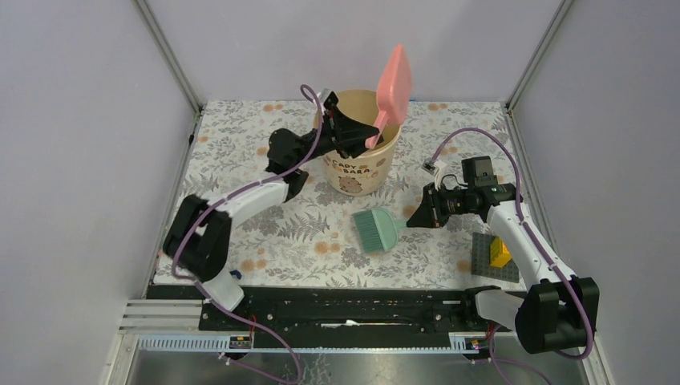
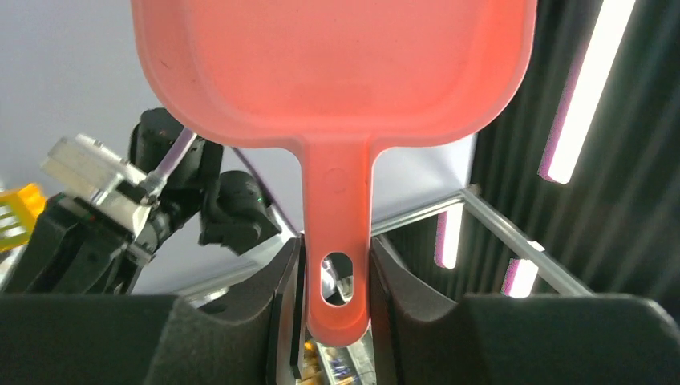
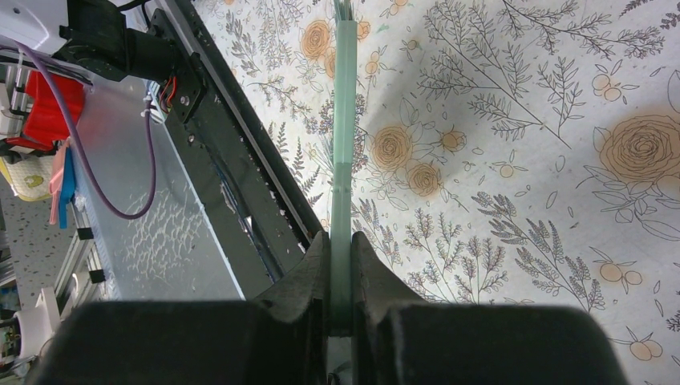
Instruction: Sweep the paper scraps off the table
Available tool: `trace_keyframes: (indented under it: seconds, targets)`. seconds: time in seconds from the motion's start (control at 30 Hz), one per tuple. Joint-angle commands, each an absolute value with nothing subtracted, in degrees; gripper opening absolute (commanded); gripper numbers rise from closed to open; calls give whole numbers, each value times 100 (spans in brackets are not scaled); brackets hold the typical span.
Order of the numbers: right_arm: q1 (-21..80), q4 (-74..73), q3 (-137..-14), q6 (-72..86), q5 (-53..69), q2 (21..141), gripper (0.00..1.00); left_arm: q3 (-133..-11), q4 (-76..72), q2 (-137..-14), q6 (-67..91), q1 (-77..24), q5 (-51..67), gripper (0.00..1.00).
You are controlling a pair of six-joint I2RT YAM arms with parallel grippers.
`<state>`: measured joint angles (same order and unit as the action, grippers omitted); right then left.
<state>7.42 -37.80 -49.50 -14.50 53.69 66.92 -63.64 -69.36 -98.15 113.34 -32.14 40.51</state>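
This is looking like a robotics lab test cell, not a home. Pale lilac panels (image 1: 80, 160) and aluminium frame posts (image 1: 171, 60) are boxing in the table (image 1: 240, 128). A black mounting rail (image 1: 345, 303) is carrying the cabled left arm (image 1: 248, 199) and right arm (image 1: 525, 237) along the near edge.

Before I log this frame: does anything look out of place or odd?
Nothing looks spilled or broken. The pink dustpan stands steeply over the beige cup, held by the left gripper. A yellow brick on a grey baseplate lies at the table's right edge.
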Motion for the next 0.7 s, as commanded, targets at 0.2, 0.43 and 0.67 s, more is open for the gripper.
trace_keyframes:
  seconds: [0.2,0.43,0.67]
  targets:
    - [712,-4300,-5473,-2107,5251,6960,0,-7420,836,-7402,5750,-3221,3790,5]
    - [712,-6241,-6406,-3213,5801,7904,0,-6804,2931,-6348,4517,-3458,2533,5]
    - [712,-6863,-6431,-3840,5981,8348,0,-5807,3760,-5249,4526,-3798,1582,2]
